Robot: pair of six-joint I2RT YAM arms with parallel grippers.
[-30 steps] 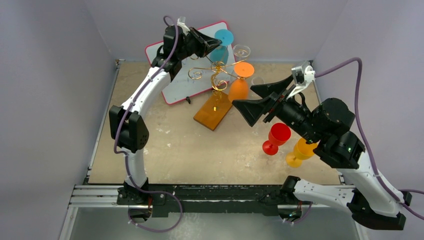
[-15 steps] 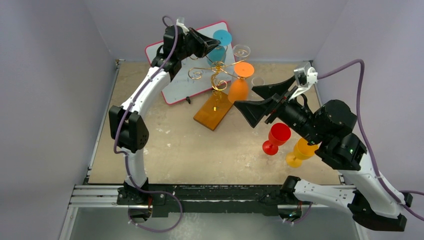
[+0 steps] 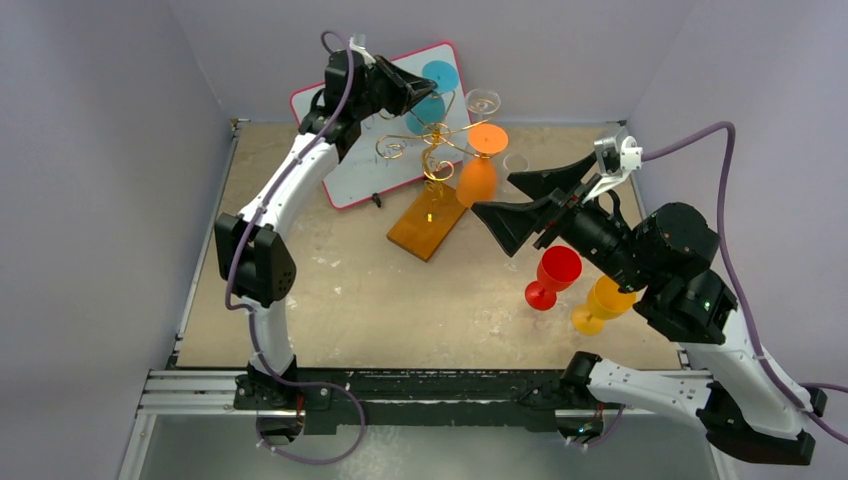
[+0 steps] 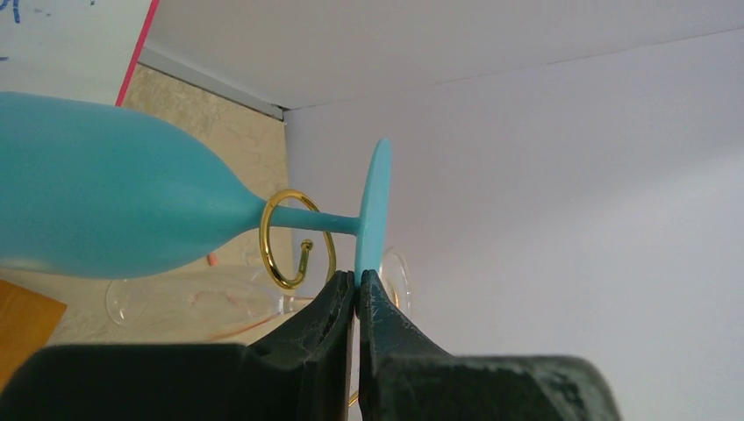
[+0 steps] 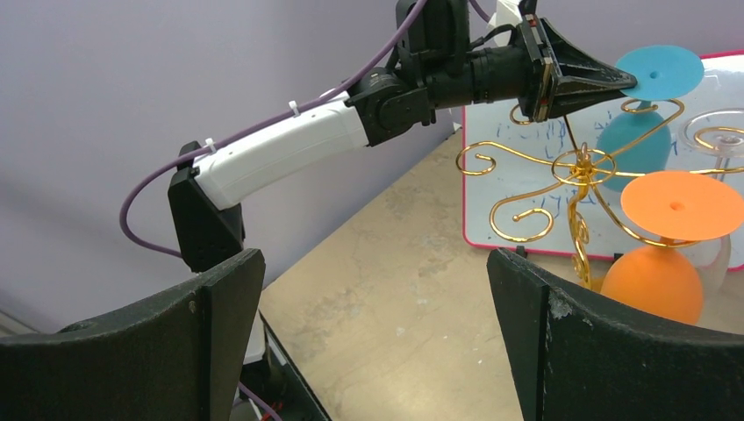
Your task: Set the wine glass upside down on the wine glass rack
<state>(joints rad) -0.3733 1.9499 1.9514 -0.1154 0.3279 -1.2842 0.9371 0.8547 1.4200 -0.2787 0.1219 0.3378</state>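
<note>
Here your left gripper (image 4: 355, 285) clamps the wine glass (image 4: 105, 210) foot at the wine glass rack (image 3: 425, 228)'s 12 o'clock; your right gripper (image 5: 375, 316) gapes.

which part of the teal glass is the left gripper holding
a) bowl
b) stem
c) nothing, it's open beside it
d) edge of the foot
d: in the left wrist view the left gripper is shut on the rim of the teal glass foot disc, while the stem passes through a gold loop of the rack.
</note>
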